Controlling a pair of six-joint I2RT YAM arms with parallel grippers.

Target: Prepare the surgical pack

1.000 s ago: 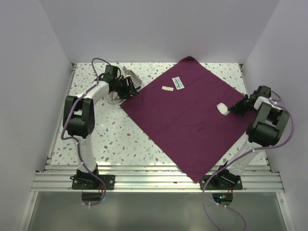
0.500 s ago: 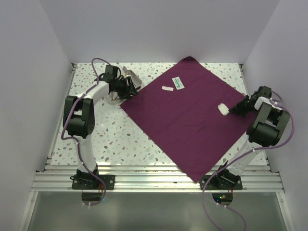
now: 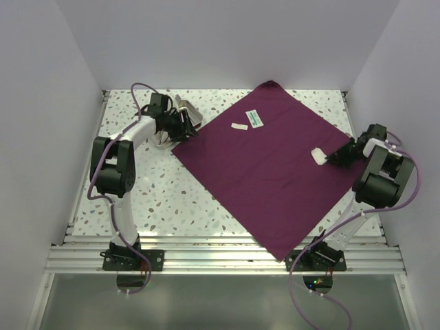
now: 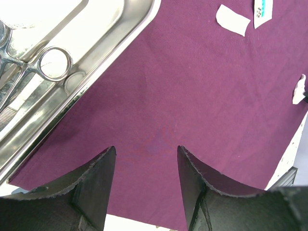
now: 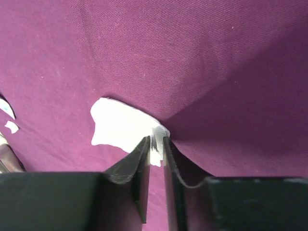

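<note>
From above, noted the large square plum-purple cloth point(image 3: 265, 172) spread diagonally on the speckled table point(image 3: 172, 199), with the small white gauze pad point(image 3: 318, 156) near its right edge, at the right gripper point(image 3: 332, 159).

Left wrist: found the left gripper point(image 4: 146, 154) wide and empty over the cloth, beside the shallow rectangular steel tray point(image 4: 115, 33).

Right wrist: saw fingers narrow about the gauze's edge, grip unclear, gauze creased there. Judged that lifting could drag cloth or gauze along.

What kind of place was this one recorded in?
Probably a robot lab test cell, not a clinic: plain white enclosure walls, a speckled tabletop, and an aluminium mounting rail along its near edge.
</note>
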